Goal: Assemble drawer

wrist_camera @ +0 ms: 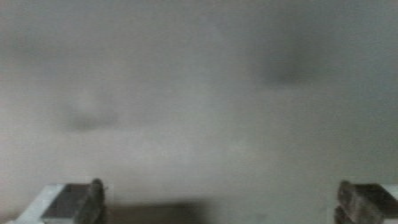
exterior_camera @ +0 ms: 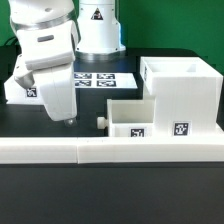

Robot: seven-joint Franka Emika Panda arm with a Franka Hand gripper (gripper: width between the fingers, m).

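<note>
Across the desk runs the long low white wall strip [exterior_camera: 110,150], which is no part of the drawer. Just behind it, near the middle of the desk, a small knobbed tray [exterior_camera: 132,120] lies with its round knob [exterior_camera: 101,119] pointing toward the exterior view's left. Its other end meets the big boxy casing [exterior_camera: 182,92], which stands toward the desk's edge on the exterior view's right. Whether the tray is partly inside the casing or only against it cannot be told.

Your gripper [exterior_camera: 68,119] hangs pointing down beside the knob and apart from it. In the wrist view, the gripper [wrist_camera: 221,205] shows its two fingers [wrist_camera: 73,203] spread wide, with nothing between them and only a blurred grey surface beyond.

Farther back, the marker board [exterior_camera: 100,80] lies flat. What looks like a second tray [exterior_camera: 24,88] sits by the desk's edge on the exterior view's left, half hidden by the arm. The robot's base [exterior_camera: 100,30] stands at the far edge.

The parts look like stiff, light, smooth plastic, so they will likely slide under a push and could slip in a loose pinch. Judge the tray's thin side walls or its knob as the holds. The casing looks too broad to span, so take it by one wall.
</note>
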